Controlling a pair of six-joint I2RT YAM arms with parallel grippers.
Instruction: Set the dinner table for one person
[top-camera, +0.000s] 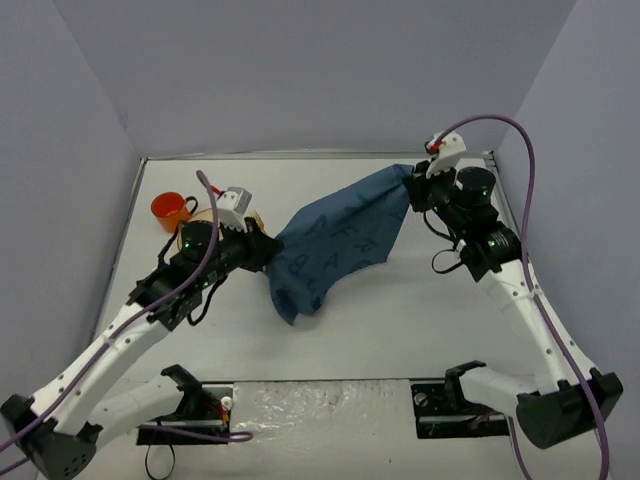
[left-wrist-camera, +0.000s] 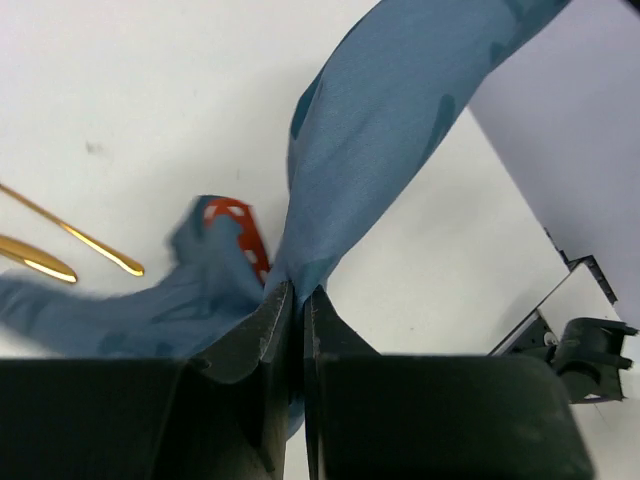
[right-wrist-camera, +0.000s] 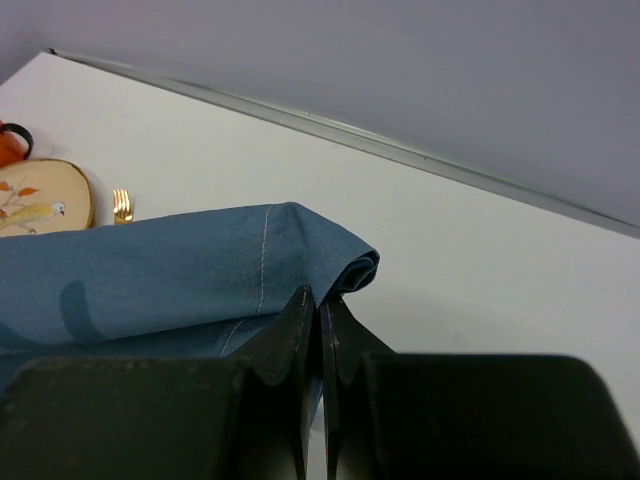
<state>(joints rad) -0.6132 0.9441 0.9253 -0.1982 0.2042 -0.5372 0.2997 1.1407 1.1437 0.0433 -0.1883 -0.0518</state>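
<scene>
Dinner table (top-camera: 400, 320), beneath fingers (left-wrist-camera: 250, 345) pinching cloth (top-camera: 335, 245)

Bright, even light; soft shadows on dinner table (top-camera: 400, 340); cloth (left-wrist-camera: 150, 310) blurred in left wrist view.

The left gripper (left-wrist-camera: 298, 295) pinches a blue cloth (left-wrist-camera: 390, 130) between closed jaws. The cloth stretches up to the right and trails left over a red patterned piece (left-wrist-camera: 240, 225). Two gold cutlery handles (left-wrist-camera: 75, 235) lie at left on the white table (left-wrist-camera: 150, 90). A pale wall (left-wrist-camera: 580, 130) stands right.
</scene>
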